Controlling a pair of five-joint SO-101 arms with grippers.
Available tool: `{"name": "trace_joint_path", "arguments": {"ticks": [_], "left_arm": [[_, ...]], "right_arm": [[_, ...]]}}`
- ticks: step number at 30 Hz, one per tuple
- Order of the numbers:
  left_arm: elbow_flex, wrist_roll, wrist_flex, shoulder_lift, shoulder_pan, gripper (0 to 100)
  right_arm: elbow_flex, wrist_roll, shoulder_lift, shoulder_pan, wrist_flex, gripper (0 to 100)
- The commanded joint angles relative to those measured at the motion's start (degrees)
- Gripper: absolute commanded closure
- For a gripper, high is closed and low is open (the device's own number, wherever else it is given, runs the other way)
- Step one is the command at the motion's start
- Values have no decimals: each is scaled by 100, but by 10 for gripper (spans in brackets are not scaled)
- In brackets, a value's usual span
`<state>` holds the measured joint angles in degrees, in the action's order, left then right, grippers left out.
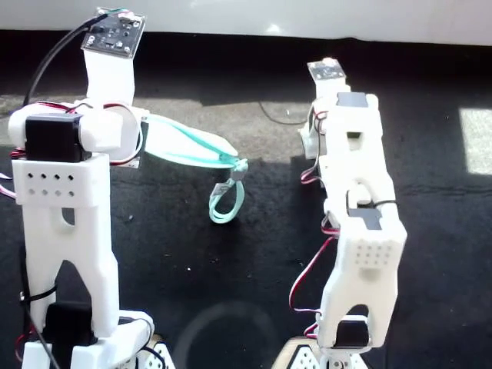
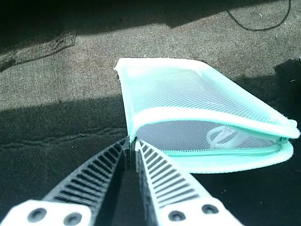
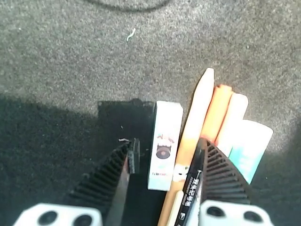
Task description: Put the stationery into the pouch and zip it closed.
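A mint-green mesh pouch (image 2: 197,101) lies on the dark carpet with its zipper mouth gaping. My left gripper (image 2: 131,143) is shut on the pouch's edge at one end of the opening. In the high view the pouch (image 1: 188,146) stretches from the left arm toward the middle, its wrist loop (image 1: 227,201) lying in front. My right gripper (image 3: 167,147) is open, low over a row of stationery. A small white box (image 3: 164,141) and an orange pen (image 3: 197,110) lie between its fingers. A black pen (image 3: 190,188) rests against one finger. More pens (image 3: 228,113) and a teal-and-white item (image 3: 251,146) lie beyond it.
The left arm (image 1: 69,192) and the right arm (image 1: 357,200) stand side by side on the dark carpet (image 1: 231,292). A thin cable (image 1: 280,119) lies just left of the right arm's far end. A white wall (image 1: 307,19) runs along the back.
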<state>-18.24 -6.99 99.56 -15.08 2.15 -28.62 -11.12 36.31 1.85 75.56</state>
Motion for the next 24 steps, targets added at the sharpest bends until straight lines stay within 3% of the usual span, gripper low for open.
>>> {"name": "trace_joint_path", "arguments": {"ticks": [1,5,13,24], "left_arm": [[-145,70,9,-66,-127,991],[-145,62,9,-57,-119,991],[-145,53,9,-31,-119,991],[-145,53,0,-22,-119,991]], "right_arm": [[-884,-62,382,4,251,810],[-1622,-97,927,92,752,812],[-2712,-932,1640,303,1719,815],[-4233,-958,1727,303,2545,815]]}}
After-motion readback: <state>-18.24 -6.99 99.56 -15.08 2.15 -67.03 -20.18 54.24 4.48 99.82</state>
